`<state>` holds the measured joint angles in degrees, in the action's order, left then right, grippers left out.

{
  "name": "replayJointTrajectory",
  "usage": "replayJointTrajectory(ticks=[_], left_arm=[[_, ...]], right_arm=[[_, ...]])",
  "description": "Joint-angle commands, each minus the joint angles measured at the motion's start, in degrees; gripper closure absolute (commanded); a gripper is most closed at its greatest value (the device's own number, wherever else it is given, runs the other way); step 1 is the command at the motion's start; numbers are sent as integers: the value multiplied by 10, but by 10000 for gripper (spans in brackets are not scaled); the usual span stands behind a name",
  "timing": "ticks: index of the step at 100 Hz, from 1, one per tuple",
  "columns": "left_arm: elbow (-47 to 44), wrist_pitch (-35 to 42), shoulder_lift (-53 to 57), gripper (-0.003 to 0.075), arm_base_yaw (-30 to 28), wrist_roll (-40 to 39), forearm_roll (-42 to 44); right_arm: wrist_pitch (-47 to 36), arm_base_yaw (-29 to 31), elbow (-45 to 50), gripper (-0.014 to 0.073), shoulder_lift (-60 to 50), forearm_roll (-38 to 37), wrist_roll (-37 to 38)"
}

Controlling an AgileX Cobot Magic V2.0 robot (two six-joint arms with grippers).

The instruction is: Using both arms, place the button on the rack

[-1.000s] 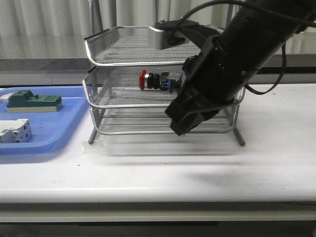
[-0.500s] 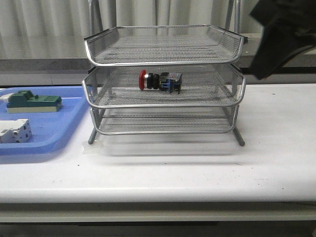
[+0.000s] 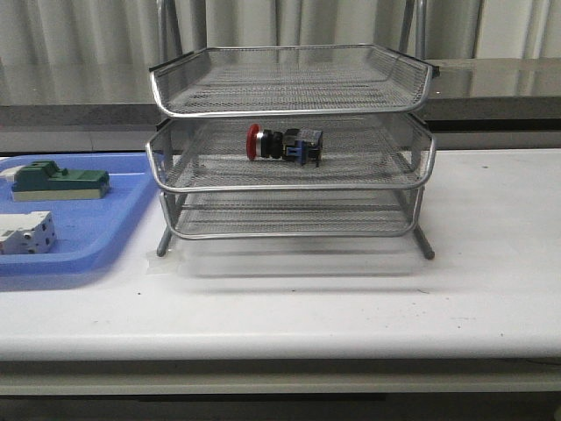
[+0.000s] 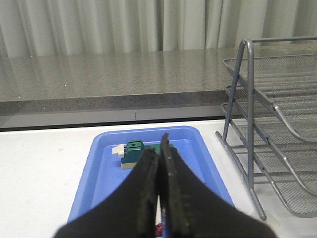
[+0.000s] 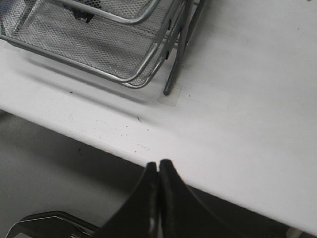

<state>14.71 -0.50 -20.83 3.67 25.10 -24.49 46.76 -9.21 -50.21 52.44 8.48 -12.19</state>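
Observation:
The button [image 3: 283,144], with its red head to the left, lies on its side on the middle tier of the silver wire rack [image 3: 289,184]. No arm shows in the front view. In the left wrist view my left gripper [image 4: 159,148] is shut and empty, above the blue tray [image 4: 99,173], with the rack [image 4: 277,129] off to one side. In the right wrist view my right gripper [image 5: 158,164] is shut and empty, over the table's front edge, apart from the rack [image 5: 99,44]. A dark bit of the button [image 5: 81,16] shows through the mesh.
A flat blue tray [image 3: 96,237] at the left holds a green-and-beige block [image 3: 60,183] and a white block [image 3: 26,232]. The green block also shows in the left wrist view [image 4: 133,153]. A grey ledge and curtains stand behind the table.
My right arm, which was in front of the rack a second ago, has pulled up and away to the right and left the front view. The button stays on the middle tier.

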Motion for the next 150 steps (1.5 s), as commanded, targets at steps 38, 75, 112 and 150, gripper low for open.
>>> replayJointTrajectory(ticks=[38,75,112,150], left_arm=[[16,43,-4,740,-1,-5,-5],[16,43,-4,740,-1,-5,-5],[16,43,-4,740,-1,-5,-5],[16,43,-4,740,-1,-5,-5]], right_arm=[[-93,4,145,654,-266,-2,37],[-88,4,153,654,-317,-1,37],[-88,4,153,654,-317,-2,37],[-198,4,251,654,-414,-62,79]])
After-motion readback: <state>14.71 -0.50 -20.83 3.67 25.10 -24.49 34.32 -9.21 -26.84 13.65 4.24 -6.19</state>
